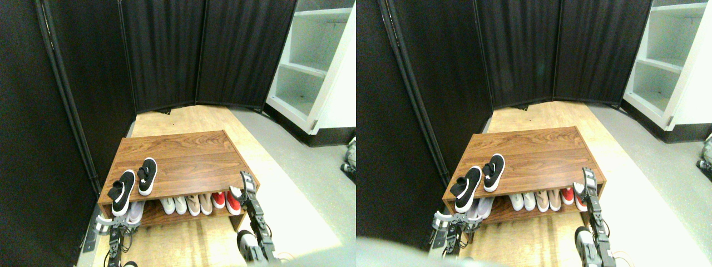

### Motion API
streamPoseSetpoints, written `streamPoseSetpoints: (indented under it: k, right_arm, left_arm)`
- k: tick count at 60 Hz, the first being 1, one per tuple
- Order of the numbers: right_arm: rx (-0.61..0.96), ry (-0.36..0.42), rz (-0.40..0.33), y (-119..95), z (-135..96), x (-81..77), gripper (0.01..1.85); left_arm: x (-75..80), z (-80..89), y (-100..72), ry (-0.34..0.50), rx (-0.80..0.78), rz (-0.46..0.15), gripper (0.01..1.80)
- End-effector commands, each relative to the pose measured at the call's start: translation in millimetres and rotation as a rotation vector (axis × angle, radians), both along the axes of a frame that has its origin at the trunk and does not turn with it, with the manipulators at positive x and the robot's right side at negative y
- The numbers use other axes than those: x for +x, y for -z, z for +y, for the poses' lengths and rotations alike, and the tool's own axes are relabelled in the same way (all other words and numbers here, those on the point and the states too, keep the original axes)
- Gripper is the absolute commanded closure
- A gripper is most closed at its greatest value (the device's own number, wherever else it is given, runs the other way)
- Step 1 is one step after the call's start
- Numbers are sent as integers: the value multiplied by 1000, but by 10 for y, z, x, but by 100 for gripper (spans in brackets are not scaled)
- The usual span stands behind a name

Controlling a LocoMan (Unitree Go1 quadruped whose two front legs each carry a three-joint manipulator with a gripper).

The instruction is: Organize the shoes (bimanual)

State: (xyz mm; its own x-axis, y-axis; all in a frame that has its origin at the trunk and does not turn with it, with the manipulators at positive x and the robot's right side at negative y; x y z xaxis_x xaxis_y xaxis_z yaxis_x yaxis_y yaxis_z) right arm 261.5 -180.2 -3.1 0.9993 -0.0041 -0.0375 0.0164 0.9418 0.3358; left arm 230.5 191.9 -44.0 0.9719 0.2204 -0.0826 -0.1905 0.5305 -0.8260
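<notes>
Here both black shoes [133, 184] sit on the rack [189, 161] top's left-front corner; jaw state of left gripper [114, 222] and right gripper [245, 183] unreadable.

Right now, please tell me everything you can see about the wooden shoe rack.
The shoe rack is low and looks like brown wood-grain board, with a flat top and one open shelf below. It stands on a pale wooden floor before black curtains. Two black sneakers lie on the top's left part; the nearer one overhangs the front edge. White, beige and red shoes fill the shelf. The right tool stands at its right front corner.
</notes>
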Motion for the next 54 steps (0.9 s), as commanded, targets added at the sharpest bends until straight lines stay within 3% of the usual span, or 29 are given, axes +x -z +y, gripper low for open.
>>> streamPoseSetpoints:
  k: [1,21,54]
  right_arm:
    - [-6,-15,-18,-16,20,23,137]
    - [-6,-26,-13,-31,54,15,139]
    - [-21,-32,-3,-37,56,-12,140]
  left_arm:
    - [66,-1,-18,-14,-32,-20,18]
    - [358,17,90,-15,-63,-22,16]
    - [607,25,199,4,-120,-22,16]
